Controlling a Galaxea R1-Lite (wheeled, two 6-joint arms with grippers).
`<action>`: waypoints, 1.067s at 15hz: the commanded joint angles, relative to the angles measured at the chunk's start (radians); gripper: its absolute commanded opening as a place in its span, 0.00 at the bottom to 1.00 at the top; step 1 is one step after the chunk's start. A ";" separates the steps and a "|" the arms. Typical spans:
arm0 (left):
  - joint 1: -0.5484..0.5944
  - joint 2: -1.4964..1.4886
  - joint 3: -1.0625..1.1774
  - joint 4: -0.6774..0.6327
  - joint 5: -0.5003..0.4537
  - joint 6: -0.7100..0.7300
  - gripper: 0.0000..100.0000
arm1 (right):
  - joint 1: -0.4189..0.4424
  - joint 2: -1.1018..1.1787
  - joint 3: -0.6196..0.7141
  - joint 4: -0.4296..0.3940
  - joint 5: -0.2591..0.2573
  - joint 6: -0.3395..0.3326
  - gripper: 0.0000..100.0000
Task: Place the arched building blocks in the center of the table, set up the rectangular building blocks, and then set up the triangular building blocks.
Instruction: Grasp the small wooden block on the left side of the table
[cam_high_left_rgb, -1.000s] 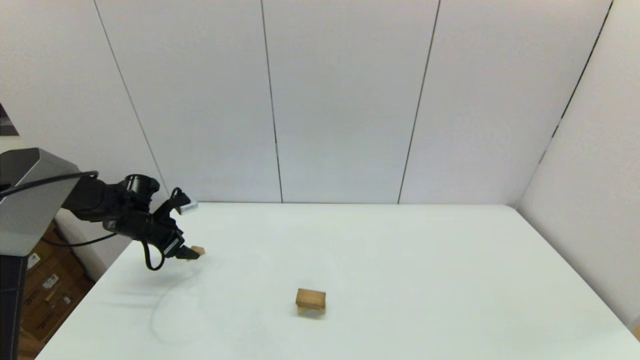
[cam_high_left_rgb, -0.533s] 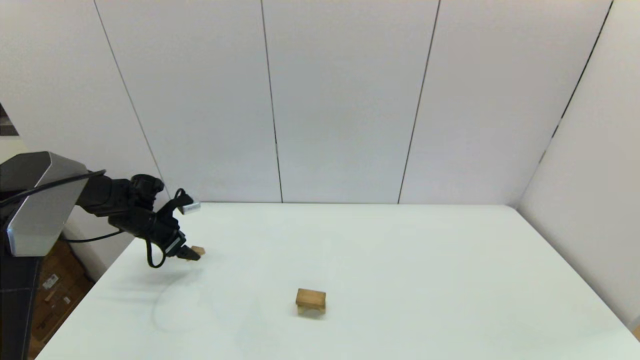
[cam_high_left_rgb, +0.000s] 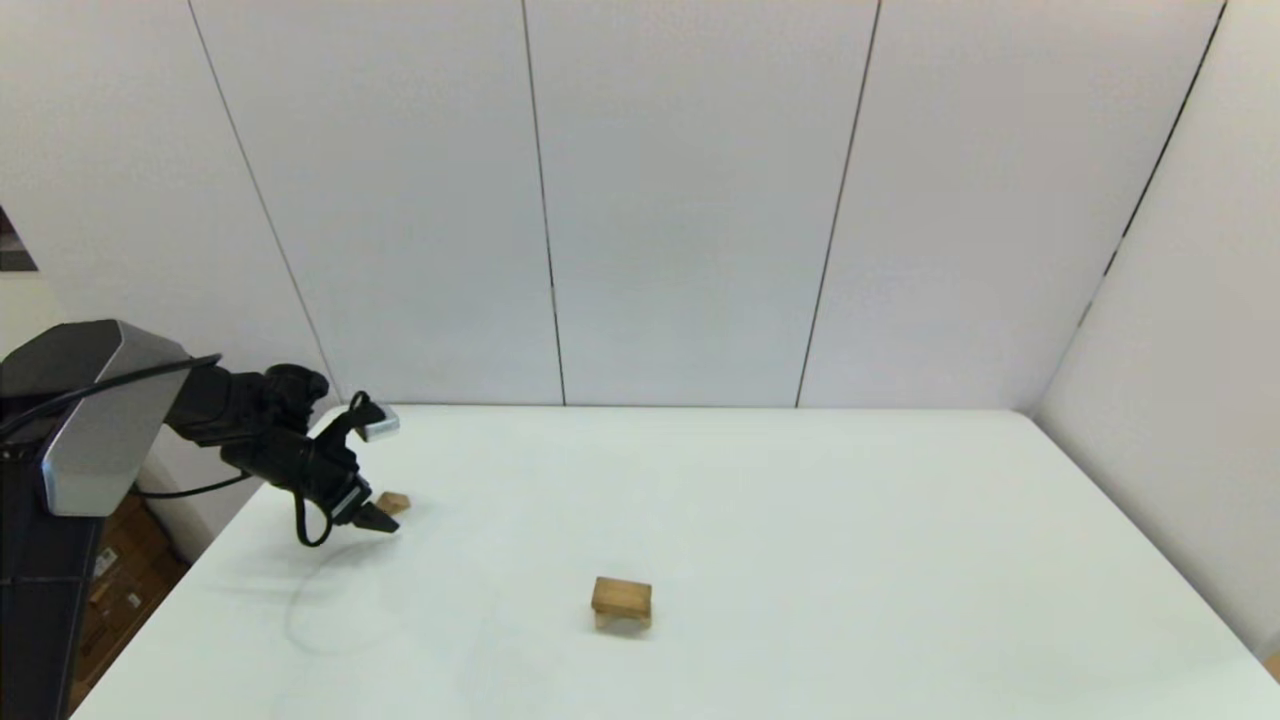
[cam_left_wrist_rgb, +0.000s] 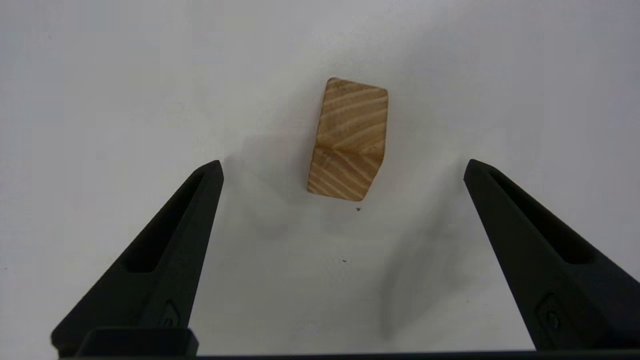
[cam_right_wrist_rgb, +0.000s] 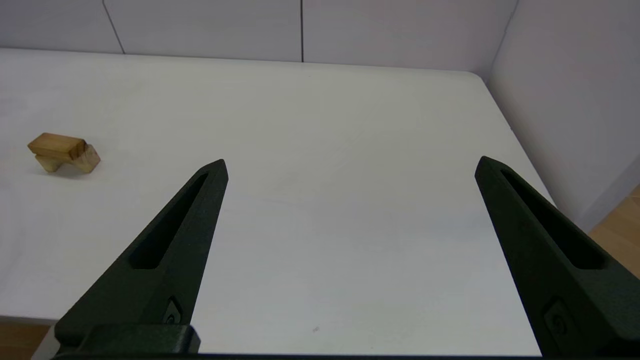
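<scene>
**Over the wedge at the far left of the table**

At the far-left part of the table (cam_high_left_rgb: 800, 520), our left gripper (cam_high_left_rgb: 375, 521) hangs just above the white surface with its two long black fingers (cam_left_wrist_rgb: 165, 250) spread wide, holding nothing. Each finger is a tapering matte wedge with a slot recessed into its inner face. Between and beyond their tips lies the triangular building block (cam_left_wrist_rgb: 349, 140), a small piece of light wood with strong curved grain bands; a ridge line runs across it where two sloping faces meet. It rests on the smooth tabletop, clear of both fingers. From our head view the same block (cam_high_left_rgb: 394, 502) shows as a small tan shape just beyond the fingertips.

Nearer the middle of the table and towards our near side stands the rectangular building block (cam_high_left_rgb: 621, 595), a darker tan-brown slab lying flat on top of the arched building block (cam_high_left_rgb: 622, 621), whose paler short legs show under it. From the right wrist the slab (cam_right_wrist_rgb: 56, 145) sits across the lighter arch (cam_right_wrist_rgb: 85, 159).

Our right gripper (cam_right_wrist_rgb: 350, 165) is held off the near right side of the table, its black fingers likewise wide apart and empty.
</scene>
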 joint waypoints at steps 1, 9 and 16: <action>0.005 0.018 -0.018 0.000 -0.009 0.003 1.00 | 0.000 0.001 0.000 0.001 0.001 -0.001 1.00; 0.003 0.040 -0.058 0.000 -0.033 -0.002 1.00 | 0.000 0.001 0.000 0.001 0.001 -0.001 1.00; -0.004 0.055 -0.071 0.000 -0.036 -0.003 0.00 | 0.000 0.001 0.000 0.001 0.001 -0.001 1.00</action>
